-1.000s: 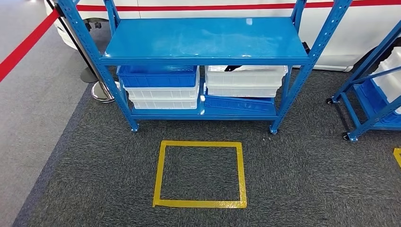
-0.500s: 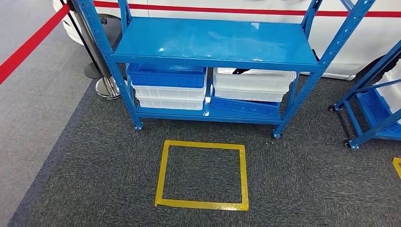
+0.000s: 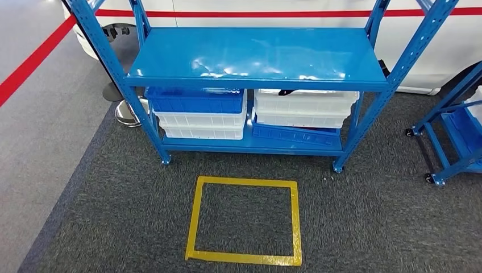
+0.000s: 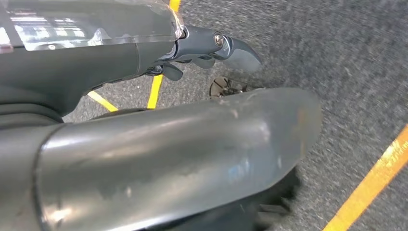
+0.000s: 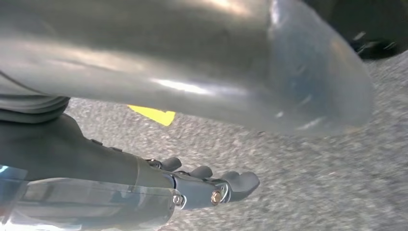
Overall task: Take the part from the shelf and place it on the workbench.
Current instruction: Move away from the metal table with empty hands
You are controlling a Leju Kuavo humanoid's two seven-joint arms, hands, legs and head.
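Nothing is taken yet: the blue shelf stands ahead past the yellow floor square, the part cannot be picked out among its bins, and left hand and right hand hang empty, fingers loosely apart.

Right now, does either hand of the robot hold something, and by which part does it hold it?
Nothing is held. The left hand and the right hand both hang over the grey carpet, fingers apart and empty.
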